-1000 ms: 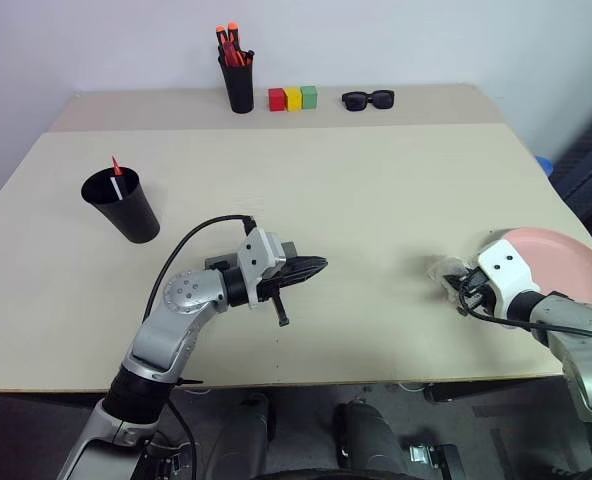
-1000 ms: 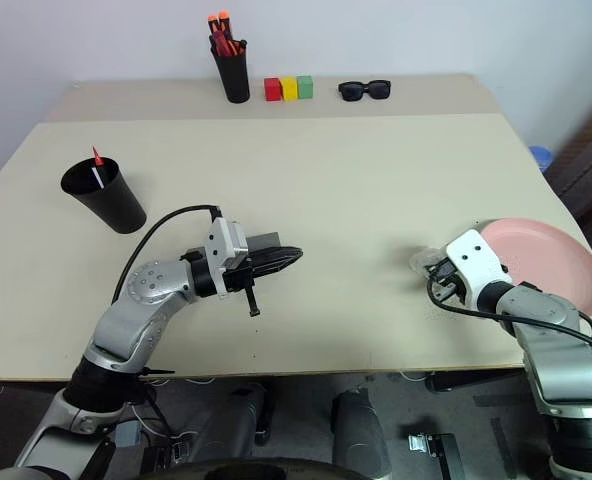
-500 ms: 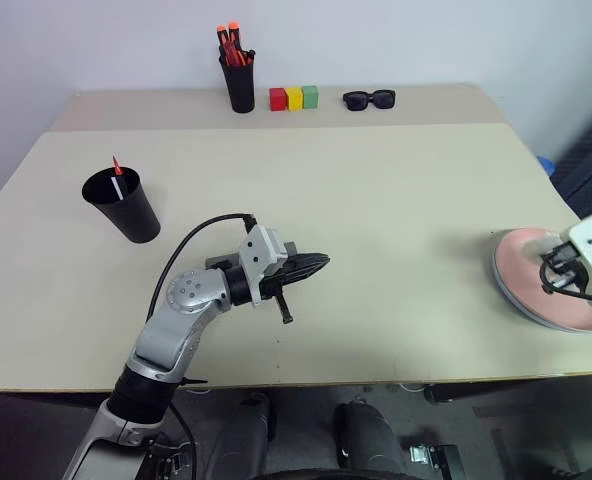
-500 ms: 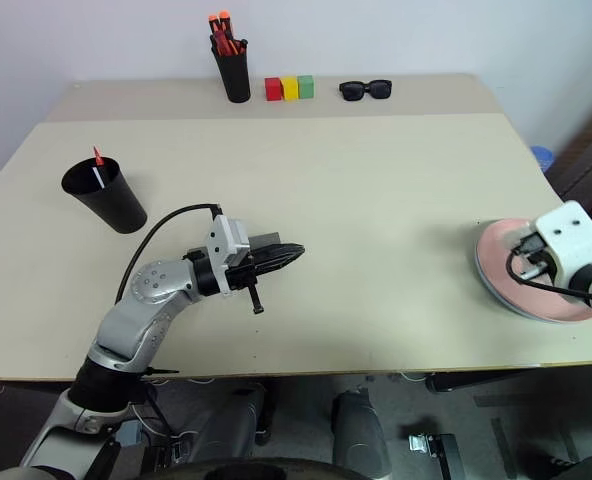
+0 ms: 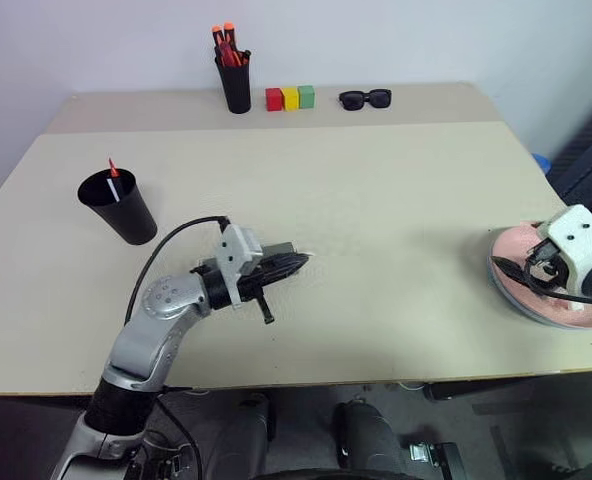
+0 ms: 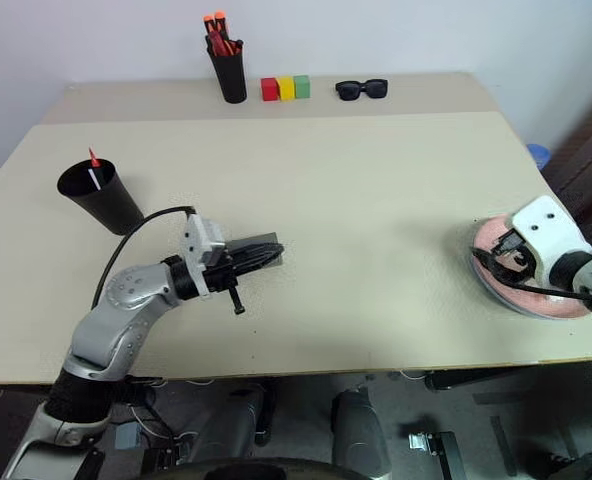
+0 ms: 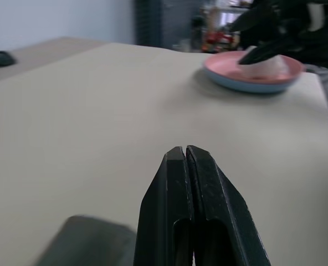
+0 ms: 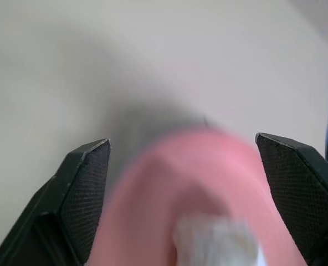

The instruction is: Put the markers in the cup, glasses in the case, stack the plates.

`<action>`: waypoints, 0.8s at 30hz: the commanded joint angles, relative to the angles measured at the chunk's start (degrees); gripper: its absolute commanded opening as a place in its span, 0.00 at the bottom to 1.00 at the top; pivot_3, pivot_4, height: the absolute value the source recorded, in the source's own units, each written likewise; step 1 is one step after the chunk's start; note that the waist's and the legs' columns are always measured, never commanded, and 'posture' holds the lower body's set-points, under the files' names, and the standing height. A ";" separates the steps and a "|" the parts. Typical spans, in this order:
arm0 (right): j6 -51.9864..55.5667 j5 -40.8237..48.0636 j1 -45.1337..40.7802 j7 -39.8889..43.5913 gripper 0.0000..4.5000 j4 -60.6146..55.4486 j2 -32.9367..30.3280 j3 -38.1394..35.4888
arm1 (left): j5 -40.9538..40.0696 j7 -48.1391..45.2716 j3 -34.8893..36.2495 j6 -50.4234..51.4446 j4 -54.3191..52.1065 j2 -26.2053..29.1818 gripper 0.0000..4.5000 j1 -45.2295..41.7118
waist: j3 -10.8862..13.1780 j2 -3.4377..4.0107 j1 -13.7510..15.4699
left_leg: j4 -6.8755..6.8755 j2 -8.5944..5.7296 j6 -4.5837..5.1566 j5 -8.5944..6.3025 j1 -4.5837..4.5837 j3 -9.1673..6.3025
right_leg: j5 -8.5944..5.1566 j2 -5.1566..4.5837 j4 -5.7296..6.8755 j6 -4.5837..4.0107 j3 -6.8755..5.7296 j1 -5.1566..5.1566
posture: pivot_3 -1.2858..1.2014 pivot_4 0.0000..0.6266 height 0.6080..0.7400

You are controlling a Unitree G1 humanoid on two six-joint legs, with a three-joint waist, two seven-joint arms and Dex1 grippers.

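Right fingers (image 8: pixel 89 197): spread wide, released; one to each side of the pink plate (image 8: pixel 191 194) in the right wrist view; nothing clasped between them.
Right gripper (image 6: pixel 504 257): hovers over the near-left part of the plates at the right edge of the tabletop (image 5: pixel 376 220); white wrist housing tilted, pointing left and somewhat down.
Plates: pink plate lies on top of the blue plate (image 7: pixel 252 86), stacked; blue rim shows beneath the pink in the left wrist view; a pale whitish patch sits on the pink surface, too blurred to identify.
Left fingers (image 7: pixel 175 210): pressed flat together, clenched on nothing.
Left gripper (image 5: pixel 294 264): held about level over the tabletop, near its front-centre, pointing toward the right side; forearm angled in from the lower left, black cable looping over the wrist.
Case (image 6: pixel 254 244): grey, lies on the tabletop just behind the left gripper, partly hidden by it; whether open or closed cannot be told.
Cup (image 5: pixel 121 206): black, stands upright on the left part of the tabletop, well apart from both grippers; markers (image 5: pixel 113 176) stand inside it, a red tip and a white shaft rising above the rim.
Far edge: pen holder (image 5: pixel 235 82) with orange-capped pens; three coloured blocks (image 5: pixel 290 97); black sunglasses (image 5: pixel 366 98).
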 commanded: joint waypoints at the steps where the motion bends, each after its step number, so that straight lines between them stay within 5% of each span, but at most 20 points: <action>1: -1.52 4.16 -6.30 0.87 0.95 -1.95 3.73 3.40 | -1.89 8.63 10.10 2.40 -2.46 0.00 0.00 1.19 | 0.01 -0.02 -0.45 | -0.01 0.02 0.00 0.00 0.02 -0.03 | 0.00 0.00 0.01 0.00 -0.01 0.00 | 0.52 0.24 1.00; 7: -5.81 6.33 -12.56 2.68 0.95 3.18 12.33 9.89 | 1.17 17.69 21.73 1.84 -4.49 1.96 0.00 9.67 | 0.04 -0.06 -0.84 | -0.12 -0.06 0.00 -0.01 0.03 -0.30 | -0.05 -0.03 0.00 0.08 0.00 0.01 | 0.52 0.24 1.00; 24: -13.27 4.58 -20.75 6.64 0.95 19.77 14.40 14.97 | 3.42 18.00 24.24 -1.22 -5.97 5.24 0.00 18.05 | 0.06 -0.07 0.28 | -0.30 -0.05 -0.01 -0.05 -0.01 -0.23 | -0.01 -0.11 -0.38 0.00 0.00 -0.01 | 0.52 0.24 1.00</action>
